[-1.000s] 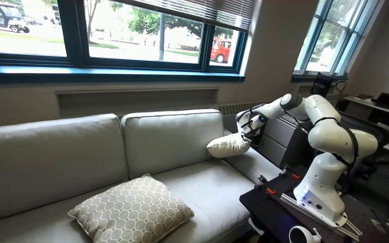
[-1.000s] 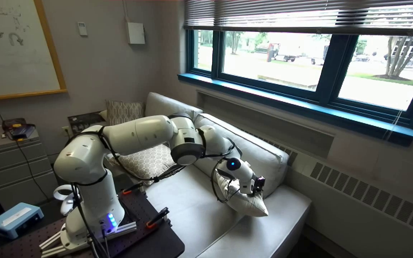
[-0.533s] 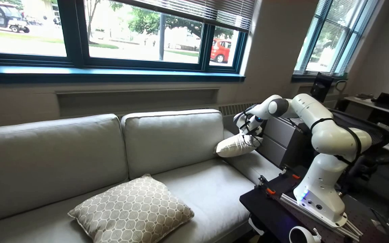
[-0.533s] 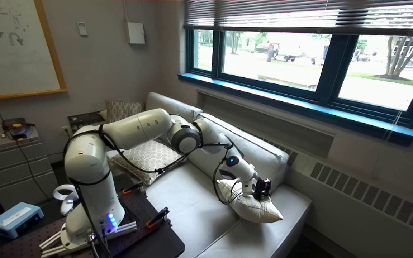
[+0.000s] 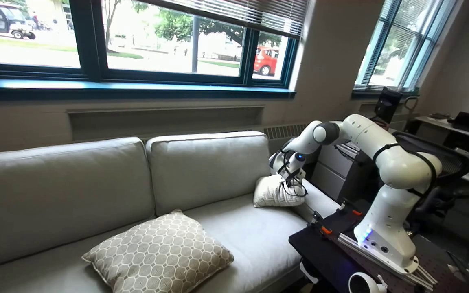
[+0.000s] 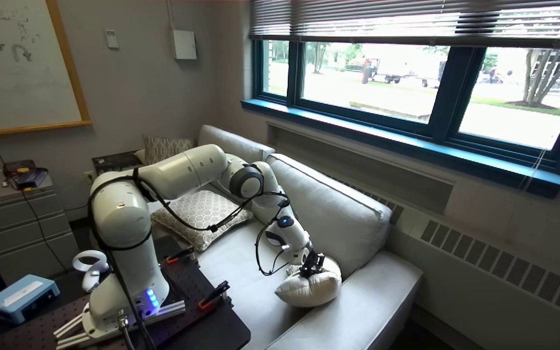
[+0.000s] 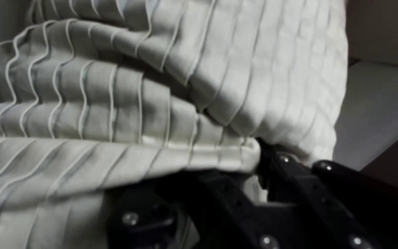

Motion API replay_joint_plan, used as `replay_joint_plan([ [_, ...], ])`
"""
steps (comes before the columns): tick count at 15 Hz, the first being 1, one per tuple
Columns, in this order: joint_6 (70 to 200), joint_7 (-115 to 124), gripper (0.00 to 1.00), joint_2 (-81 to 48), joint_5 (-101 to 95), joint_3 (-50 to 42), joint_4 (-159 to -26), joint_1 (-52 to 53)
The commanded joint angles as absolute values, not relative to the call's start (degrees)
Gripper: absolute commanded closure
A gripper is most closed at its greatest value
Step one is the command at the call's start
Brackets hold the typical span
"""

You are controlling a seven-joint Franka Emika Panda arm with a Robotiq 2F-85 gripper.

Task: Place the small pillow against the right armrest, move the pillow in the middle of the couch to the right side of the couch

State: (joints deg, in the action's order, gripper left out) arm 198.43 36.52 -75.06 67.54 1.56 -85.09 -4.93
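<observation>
The small pillow (image 5: 268, 194), cream with pleated stripes in the wrist view, is in the corner between the couch (image 5: 234, 228) backrest and the right armrest (image 5: 320, 201). My gripper (image 7: 245, 164) is shut on a pinched fold of it, coming down from above in both exterior views. The pillow (image 6: 304, 293) hangs tilted low beside the armrest (image 6: 358, 316); whether it bears on the seat I cannot tell. The larger lattice-patterned pillow in the middle of the couch (image 5: 161, 254) lies flat on the seat, partly behind my arm in an exterior view (image 6: 197, 216).
A black table (image 5: 320, 252) with orange-tipped clamps (image 6: 214, 295) carries the arm base close to the couch front. Another patterned cushion (image 6: 166, 148) leans at the couch's far end. A drawer cabinet (image 5: 334, 171) stands beyond the armrest.
The held small pillow first shifted outward over the armrest. Since then it has come down and back inward toward the seat corner, tilting as it went. The patterned pillow has stayed put.
</observation>
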Motion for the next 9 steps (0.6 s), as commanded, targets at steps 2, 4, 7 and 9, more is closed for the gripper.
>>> replay_joint_plan([
  [2, 195.72, 36.27, 0.96, -74.51, 65.29, 11.11, -92.0, -7.94],
  [4, 194.43, 35.78, 0.96, -74.32, 64.49, 13.36, -94.2, -9.27],
  [7, 191.88, 35.17, 0.96, -73.23, 65.07, 15.18, -98.01, -11.02],
  [9, 189.83, 35.12, 0.96, -71.87, 65.92, 15.86, -100.86, -12.26],
])
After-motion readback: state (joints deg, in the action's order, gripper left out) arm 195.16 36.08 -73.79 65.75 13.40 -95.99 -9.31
